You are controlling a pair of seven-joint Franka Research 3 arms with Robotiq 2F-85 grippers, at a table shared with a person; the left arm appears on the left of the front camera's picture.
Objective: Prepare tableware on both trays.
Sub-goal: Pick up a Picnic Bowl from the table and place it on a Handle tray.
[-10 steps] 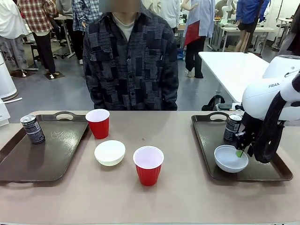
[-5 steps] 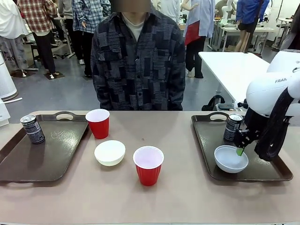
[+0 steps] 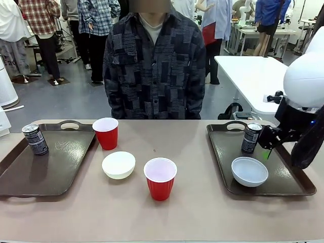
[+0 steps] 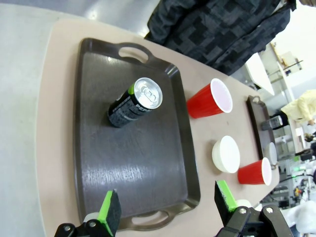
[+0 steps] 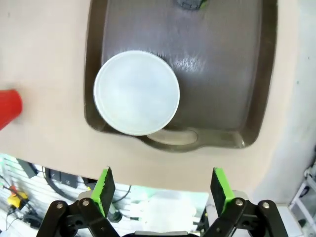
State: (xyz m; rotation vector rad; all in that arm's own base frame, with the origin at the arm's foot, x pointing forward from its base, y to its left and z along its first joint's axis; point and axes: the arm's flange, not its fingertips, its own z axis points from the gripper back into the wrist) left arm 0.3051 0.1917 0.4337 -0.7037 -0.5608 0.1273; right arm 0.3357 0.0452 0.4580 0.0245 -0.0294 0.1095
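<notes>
Tan bench [image 3: 202, 212] holds the right tray [image 3: 223, 152], where 1 white bowl [image 3: 249, 171] sits near 1 black can [image 3: 250, 137], a setting short of 1 red cup [image 3: 160, 178]. Above that tray the right end effector [image 3: 267, 150] hangs open and empty, seemingly clear of the bowl; the left end effector [image 4: 168, 210] gapes too.

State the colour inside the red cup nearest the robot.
The red cup is white inside and red outside. The front view shows it best.
</notes>
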